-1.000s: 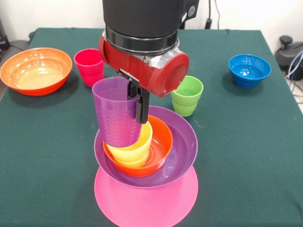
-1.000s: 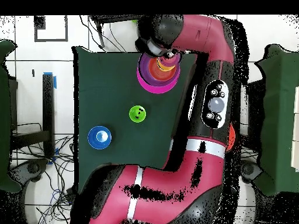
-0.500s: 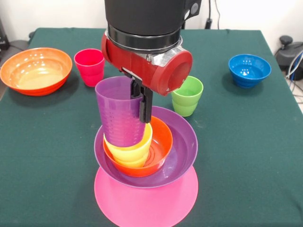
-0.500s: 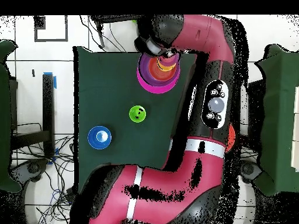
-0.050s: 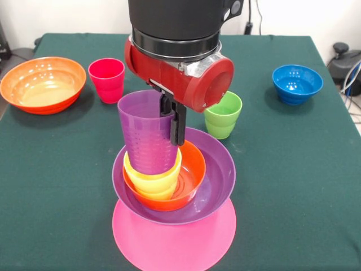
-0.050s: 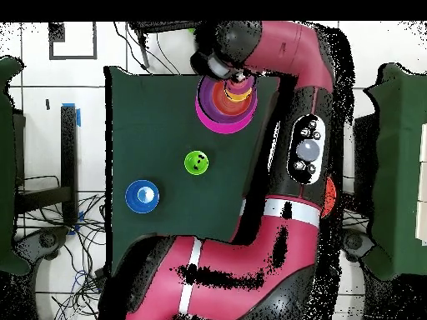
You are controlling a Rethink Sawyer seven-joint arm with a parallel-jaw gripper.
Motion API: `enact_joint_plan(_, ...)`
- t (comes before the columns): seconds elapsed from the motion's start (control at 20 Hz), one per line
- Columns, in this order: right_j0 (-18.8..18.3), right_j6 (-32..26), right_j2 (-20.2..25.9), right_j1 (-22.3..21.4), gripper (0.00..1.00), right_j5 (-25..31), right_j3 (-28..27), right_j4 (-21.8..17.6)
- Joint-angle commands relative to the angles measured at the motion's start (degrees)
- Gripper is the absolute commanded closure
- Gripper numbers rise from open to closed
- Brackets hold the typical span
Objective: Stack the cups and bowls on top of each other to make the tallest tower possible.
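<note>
So the gripper [image 5: 172,121] is clamped on the rim of the purple cup [image 5: 148,135], one black finger [image 5: 178,124] running down the outside of the cup wall on the side facing the green cup. The purple cup is upright, maybe leaning a touch, and its bottom end hangs just above the yellow cup [image 5: 153,179].

Right below the gripper is the tower [image 5: 174,192]: yellow cup nested in the small orange bowl [image 5: 192,172], that one inside the medium purple bowl [image 5: 217,169], all resting on the flat pink plate [image 5: 175,240] at the base. From overhead the stack [image 6: 225,104] is only partly hidden under the arm's wrist.

Just beyond the gripper, to the picture's right, the light green cup [image 5: 223,114] stands on the green table [image 5: 293,186], close to the purple bowl's rim but apart from it. The red cup [image 5: 106,79] is off on the other side, further back, with the large orange bowl [image 5: 42,84] past it near the table edge. The small blue bowl [image 5: 297,83] is well apart, way over on the green cup's side.
</note>
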Motion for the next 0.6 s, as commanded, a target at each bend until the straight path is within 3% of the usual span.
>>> enact_joint_plan(0.05,1.7,6.2,2.3,0.1,1.0,-2.4,8.2,0.2)
enact_joint_plan(0.6,1.7,6.4,2.3,0.2,1.0,-4.3,8.9,0.3)
